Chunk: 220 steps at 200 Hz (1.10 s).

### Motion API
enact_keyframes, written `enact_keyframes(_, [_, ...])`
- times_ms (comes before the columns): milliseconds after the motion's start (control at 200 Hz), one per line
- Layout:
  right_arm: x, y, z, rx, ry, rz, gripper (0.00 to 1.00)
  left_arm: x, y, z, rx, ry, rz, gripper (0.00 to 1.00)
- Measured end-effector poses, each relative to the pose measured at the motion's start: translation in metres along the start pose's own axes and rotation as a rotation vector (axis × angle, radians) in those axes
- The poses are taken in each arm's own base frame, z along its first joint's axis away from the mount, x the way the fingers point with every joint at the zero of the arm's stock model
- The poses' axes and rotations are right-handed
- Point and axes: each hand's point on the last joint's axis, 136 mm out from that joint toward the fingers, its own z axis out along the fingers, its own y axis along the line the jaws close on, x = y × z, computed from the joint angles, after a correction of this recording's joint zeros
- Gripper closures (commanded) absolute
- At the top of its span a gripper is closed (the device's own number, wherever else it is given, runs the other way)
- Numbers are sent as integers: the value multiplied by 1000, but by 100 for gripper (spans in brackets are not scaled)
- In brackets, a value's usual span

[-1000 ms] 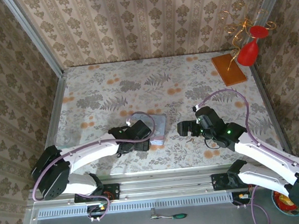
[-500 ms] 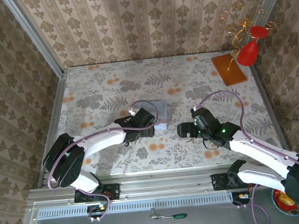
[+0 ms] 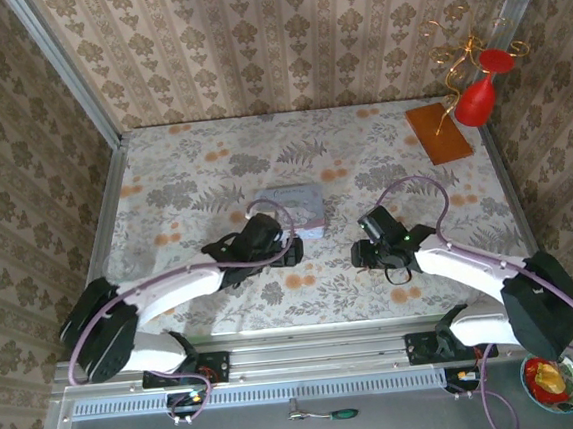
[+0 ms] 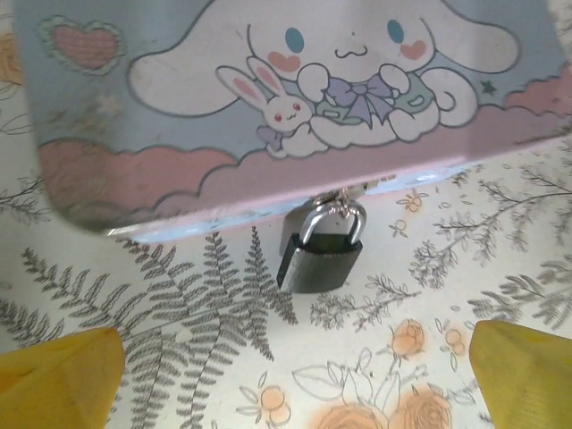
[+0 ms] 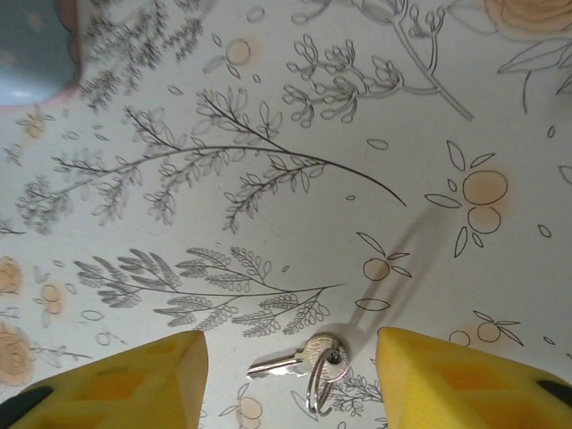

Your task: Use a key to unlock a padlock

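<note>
The padlock (image 4: 320, 255), small and dark grey with a silver shackle, hangs from the front clasp of the pale blue cartoon tin (image 4: 268, 98) and rests on the tablecloth. My left gripper (image 4: 290, 384) is open just short of it, one yellow fingertip (image 4: 54, 380) at each lower corner of the left wrist view. The key (image 5: 299, 357), thin and silver on a small ring, lies flat on the cloth. My right gripper (image 5: 290, 380) straddles it with the jaws apart, and neither fingertip (image 5: 116, 384) touches it. From above, the left gripper (image 3: 288, 251) faces the tin (image 3: 296, 206) and the right gripper (image 3: 363, 258) points down at the cloth.
An orange-brown block (image 3: 438, 133) and a red glass ornament (image 3: 477, 97) stand at the back right corner. A green-handled tool (image 3: 339, 414) lies on the front rail below the table. Patterned walls close in the table on three sides.
The tin has slid away from the arms toward the table's middle, with the left gripper following it. The right gripper's jaws have narrowed around the key.
</note>
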Motion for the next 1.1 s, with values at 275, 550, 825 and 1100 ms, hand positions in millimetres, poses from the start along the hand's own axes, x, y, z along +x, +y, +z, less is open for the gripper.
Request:
enact_keyframes(275, [8,-8,14,61,50,8,66,-7,-1,-13,70,-107,-21,0])
enact_keyframes(550, [10,-9,16,69,57,13,73,-12,3,-12,68,-131,-38,0])
enact_keyframes(825, [17,-10,22,88,80,0,77,-13,3,-12,70,-133,-39,0])
enact_keyframes(1100, [17,-11,23,106,75,2,83,-13,3,-12,71,-135,-41,0])
